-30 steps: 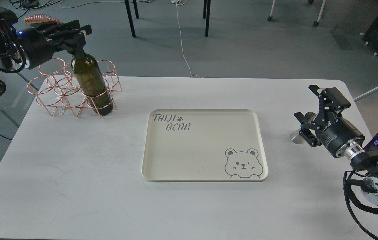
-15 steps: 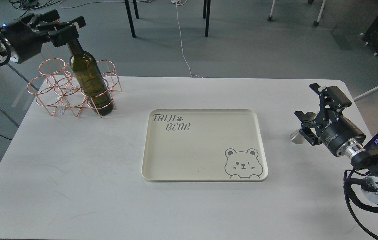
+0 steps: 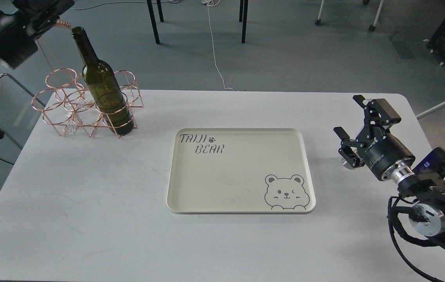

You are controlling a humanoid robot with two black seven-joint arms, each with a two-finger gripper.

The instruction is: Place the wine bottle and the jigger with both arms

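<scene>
The wine bottle (image 3: 102, 84) is dark olive-green and stands upright in a front ring of the copper wire rack (image 3: 69, 105) at the table's far left. Its neck is free. My left gripper (image 3: 44, 8) is above and left of the bottle top, apart from it, with its fingers cut off by the frame's top edge. My right gripper (image 3: 347, 113) is open at the table's right side. Only a silver sliver of the jigger (image 3: 346, 163) shows under the gripper's lower finger; the rest is hidden behind it.
A cream tray (image 3: 242, 209) with a bear drawing and "TAIJI BEAR" lettering lies at the table's middle, with nothing on it. Chair and table legs and cables are on the floor beyond the table's far edge.
My left gripper has let go of the bottle neck and moved up and left, away from it. My right gripper has shifted left and up, covering most of the jigger.
</scene>
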